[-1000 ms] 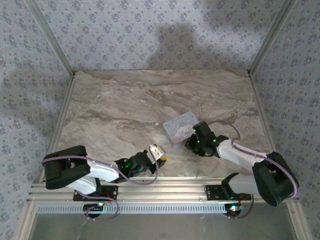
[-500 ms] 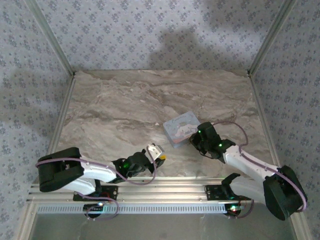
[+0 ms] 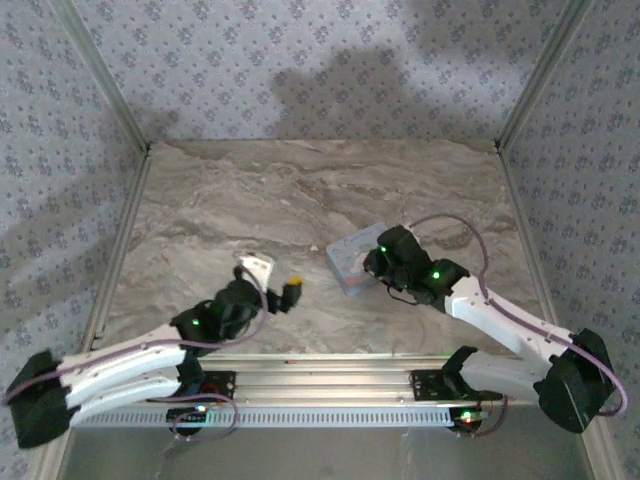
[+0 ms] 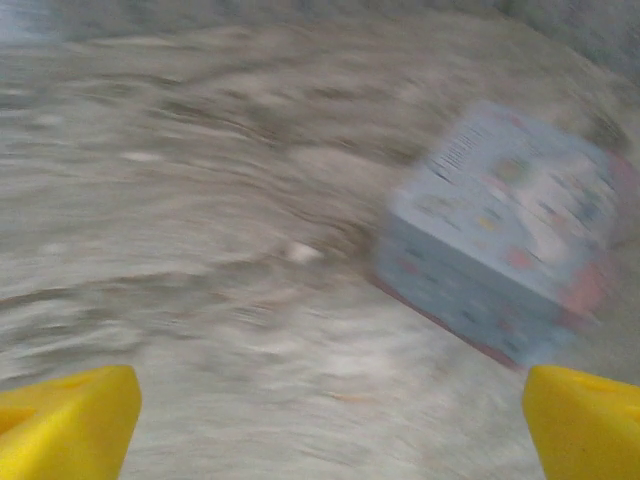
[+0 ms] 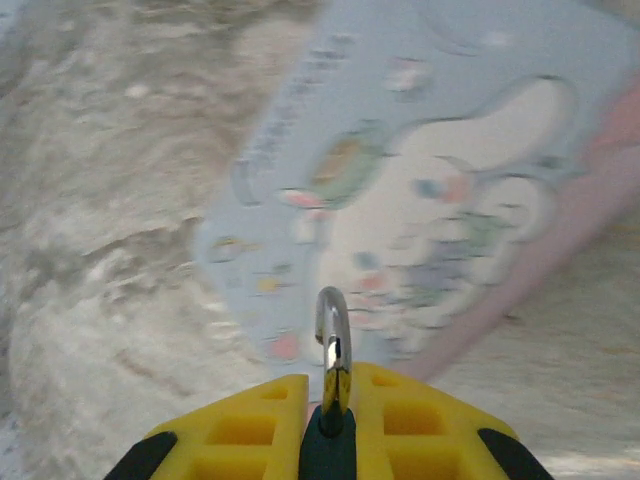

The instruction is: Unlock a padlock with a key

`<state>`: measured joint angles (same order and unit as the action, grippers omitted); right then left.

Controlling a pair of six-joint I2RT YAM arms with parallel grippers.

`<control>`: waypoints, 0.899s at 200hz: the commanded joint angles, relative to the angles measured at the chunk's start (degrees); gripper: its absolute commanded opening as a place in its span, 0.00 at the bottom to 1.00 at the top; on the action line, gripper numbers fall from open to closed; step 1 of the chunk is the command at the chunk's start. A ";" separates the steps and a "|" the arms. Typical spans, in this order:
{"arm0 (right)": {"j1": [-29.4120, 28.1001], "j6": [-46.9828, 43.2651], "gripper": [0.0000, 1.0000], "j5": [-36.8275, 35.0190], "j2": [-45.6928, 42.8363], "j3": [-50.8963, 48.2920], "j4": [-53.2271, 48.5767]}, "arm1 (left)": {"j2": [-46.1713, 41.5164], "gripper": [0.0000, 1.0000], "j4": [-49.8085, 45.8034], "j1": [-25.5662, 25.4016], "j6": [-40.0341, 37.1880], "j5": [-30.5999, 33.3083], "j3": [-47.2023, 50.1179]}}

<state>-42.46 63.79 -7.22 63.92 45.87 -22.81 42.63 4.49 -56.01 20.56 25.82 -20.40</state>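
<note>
My right gripper (image 5: pixel 331 405) is shut on the padlock (image 5: pixel 329 448). Its dark-blue body is pinched between the yellow fingers, and its silver shackle (image 5: pixel 333 335) sticks out ahead, toward the pale blue cartoon tin (image 5: pixel 430 170). From above, that gripper (image 3: pixel 377 262) hangs at the tin's (image 3: pixel 350 256) right near side. My left gripper (image 3: pixel 276 278) is open left of the tin, its yellow fingertips (image 4: pixel 70 425) wide apart over bare marble. A pale speck (image 4: pixel 300 252) lies beside the tin (image 4: pixel 505 235), too blurred to name. I cannot make out the key.
The marble table (image 3: pixel 250 210) is fenced by aluminium posts at the left (image 3: pixel 120 120) and right (image 3: pixel 530 110), with patterned walls behind. Both wrist views are motion-blurred.
The left arm has stretched forward, carrying its open gripper up and left toward the table's middle. The right gripper has risen at the tin's right side, still holding the padlock.
</note>
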 commanded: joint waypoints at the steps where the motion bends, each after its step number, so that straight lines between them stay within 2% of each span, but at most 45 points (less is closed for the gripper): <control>1: -4.50 -5.82 0.00 -1.73 8.15 7.52 -3.21 | -11.26 0.98 -20.46 6.08 6.83 1.18 -1.38; 17: -7.25 -9.20 0.00 1.69 17.47 15.11 -3.30 | -19.68 0.98 -26.97 9.67 8.92 0.22 -1.39; 37: -9.73 -13.86 0.00 7.15 30.00 27.23 -4.82 | -26.74 0.98 -33.14 11.67 10.97 -1.19 -1.74; 55: -10.77 -16.82 0.02 10.54 39.35 36.61 -7.73 | -28.72 0.98 -36.44 11.80 12.57 -2.13 -1.83; 77: -11.06 -19.40 0.05 12.60 46.17 43.75 -10.87 | -27.84 0.98 -39.00 11.89 14.49 -3.15 -1.92; 109: -10.80 -19.84 0.15 13.46 48.66 45.63 -11.16 | -26.55 0.98 -41.43 11.98 15.13 -3.52 -2.87; 135: -10.72 -20.58 0.43 12.36 47.93 46.03 -11.38 | -26.46 0.98 -42.58 12.00 14.52 -3.75 -4.14; 180: -10.41 -24.04 0.64 9.04 44.07 48.98 -15.82 | -22.04 0.98 -45.22 12.07 12.73 -5.17 -8.13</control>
<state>-53.34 42.61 4.34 112.05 91.64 -34.44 17.98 -38.17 -44.34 34.54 21.82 -25.08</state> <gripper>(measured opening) 0.599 0.979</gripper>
